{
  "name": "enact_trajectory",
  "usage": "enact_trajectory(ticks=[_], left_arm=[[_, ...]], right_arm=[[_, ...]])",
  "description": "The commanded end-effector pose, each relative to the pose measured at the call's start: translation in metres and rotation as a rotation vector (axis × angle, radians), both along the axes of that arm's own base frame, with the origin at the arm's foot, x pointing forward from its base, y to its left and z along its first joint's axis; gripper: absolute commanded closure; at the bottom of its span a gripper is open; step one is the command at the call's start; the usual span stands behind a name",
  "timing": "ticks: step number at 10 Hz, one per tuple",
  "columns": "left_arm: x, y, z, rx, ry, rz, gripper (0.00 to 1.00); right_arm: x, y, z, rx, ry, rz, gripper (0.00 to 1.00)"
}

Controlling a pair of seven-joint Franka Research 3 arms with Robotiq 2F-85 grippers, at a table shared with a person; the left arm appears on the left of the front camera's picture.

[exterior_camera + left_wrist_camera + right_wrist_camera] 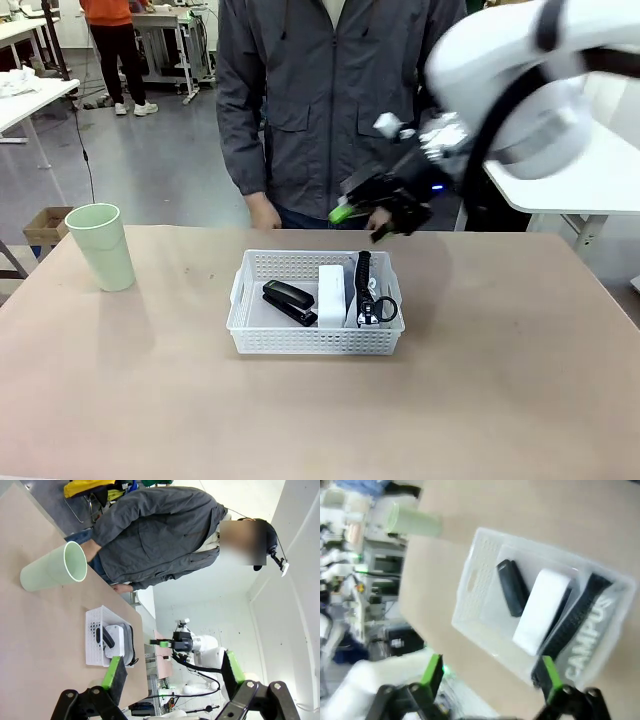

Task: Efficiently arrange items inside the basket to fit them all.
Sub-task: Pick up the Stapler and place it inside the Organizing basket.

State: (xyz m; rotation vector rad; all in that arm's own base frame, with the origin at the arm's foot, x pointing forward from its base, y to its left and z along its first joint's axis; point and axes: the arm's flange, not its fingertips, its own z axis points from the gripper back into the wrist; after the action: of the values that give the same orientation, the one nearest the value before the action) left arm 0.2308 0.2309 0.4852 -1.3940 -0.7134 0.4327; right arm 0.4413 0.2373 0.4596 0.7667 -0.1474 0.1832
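We see the white basket (312, 338) sitting near the middle of the worktop (500, 400), a little nearer its far edge than its near one. Inside it, the black stapler (290, 302) lies in the left part. The small white box (332, 293) stands just beside it in the middle. The grey "CAMPUS" pouch (590, 645) is tucked on edge along the right wall, with its black strap (364, 272) running along the top. We cannot tell whether the box and the pouch touch.

The pale green cup (100, 246) stands upright outside the basket, toward the worktop's far left corner and well apart from the basket.

The right tool (365, 220) hangs in the air over the far edge of the worktop, just beyond the basket's far right corner. It is blurred, but its jaws stand wide with nothing between them. In its own wrist view only the right green pad overlaps the basket below.

The left tool (172, 677) is spread wide too and holds nothing, and in its wrist view the cup and basket lie farther off.

A person (320, 100) in a grey jacket stands at the far edge, one hand (262, 211) hanging just above it.
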Motion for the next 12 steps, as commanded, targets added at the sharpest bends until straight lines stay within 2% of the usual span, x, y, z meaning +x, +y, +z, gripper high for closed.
enact_trajectory(ticks=[1, 2, 3, 4, 5, 6, 7, 8, 9, 10, 11, 12], left_arm=[[-0.001, -0.002, 0.0, -0.009, -0.028, -0.001, 0.0], [-0.001, -0.002, 0.0, -0.009, -0.028, -0.001, 0.0], [-0.001, -0.002, 0.0, -0.009, -0.028, -0.001, 0.0], [-0.001, -0.002, 0.0, -0.009, -0.028, -0.001, 0.0], [-0.001, -0.002, 0.0, -0.009, -0.028, -0.001, 0.0], [-0.001, -0.002, 0.0, -0.009, -0.028, -0.001, 0.0], [-0.001, -0.002, 0.0, -0.009, -0.028, -0.001, 0.0], [-0.001, -0.002, 0.0, -0.009, -0.028, -0.001, 0.0], [-0.001, -0.002, 0.0, -0.009, -0.028, -0.001, 0.0], [-0.001, -0.002, 0.0, -0.009, -0.028, -0.001, 0.0], [-0.001, -0.002, 0.0, -0.009, -0.028, -0.001, 0.0], [-0.001, -0.002, 0.0, -0.009, -0.028, -0.001, 0.0]], right_arm=[[-0.042, -0.074, -0.013, 0.16, 0.038, -0.09, 0.0], [-0.058, -0.117, -0.018, 0.297, 0.097, -0.076, 0.0], [-0.079, -0.168, -0.033, 0.445, 0.1, -0.125, 0.0], [-0.096, -0.209, -0.051, 0.501, 0.077, -0.213, 0.0], [-0.115, -0.236, -0.07, 0.527, 0.006, -0.2, 0.0], [-0.128, -0.258, -0.087, 0.537, -0.033, -0.241, 0.0], [-0.147, -0.27, -0.102, 0.433, -0.202, -0.241, 0.0], [-0.158, -0.272, -0.106, 0.323, -0.288, -0.265, 0.0], [-0.163, -0.272, -0.105, 0.252, -0.287, -0.287, 0.0], [-0.158, -0.265, -0.102, 0.22, -0.3, -0.243, 0.0], [-0.091, -0.32, -0.084, 0.362, -0.237, -0.253, 0.0], [-0.091, -0.32, -0.084, 0.362, -0.237, -0.253, 0.0]])
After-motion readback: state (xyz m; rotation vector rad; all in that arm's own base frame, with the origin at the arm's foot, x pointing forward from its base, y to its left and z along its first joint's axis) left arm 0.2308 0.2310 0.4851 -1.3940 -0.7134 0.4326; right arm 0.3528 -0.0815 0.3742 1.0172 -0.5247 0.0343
